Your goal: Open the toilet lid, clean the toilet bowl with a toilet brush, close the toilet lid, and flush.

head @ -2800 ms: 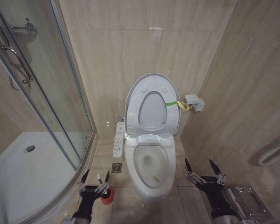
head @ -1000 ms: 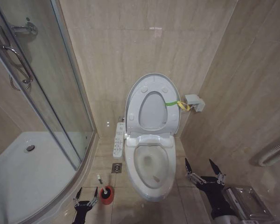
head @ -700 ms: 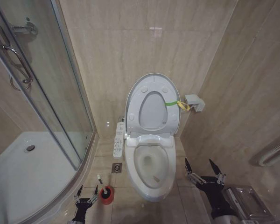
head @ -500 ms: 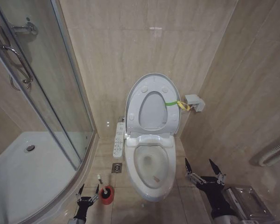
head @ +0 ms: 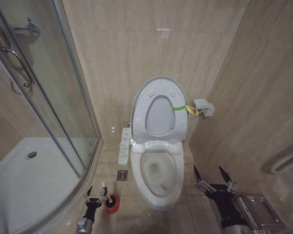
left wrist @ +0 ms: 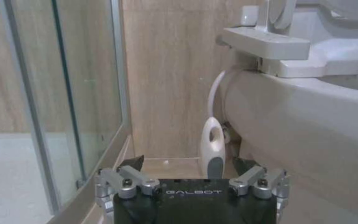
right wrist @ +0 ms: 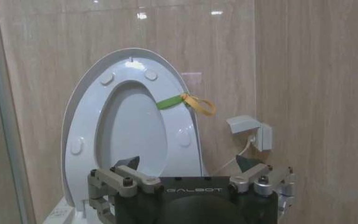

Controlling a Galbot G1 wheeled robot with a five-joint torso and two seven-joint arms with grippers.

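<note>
The toilet lid stands raised against the back wall, a yellow-green strap on its edge; the right wrist view faces the lid. Below it the white toilet bowl lies uncovered. The toilet brush stands in its red holder on the floor left of the bowl. My left gripper is open, low beside the handle; in the left wrist view the brush handle rises just beyond my open left gripper. My right gripper hangs open, right of the bowl.
A glass shower door and white shower tray take up the left. A white control panel juts from the toilet's left side, above a floor drain. A wall box sits right of the lid, a rail farther right.
My left gripper drew back from the red holder, leaving the brush standing in it, then came forward again beside the handle. The right arm and the toilet have not moved.
</note>
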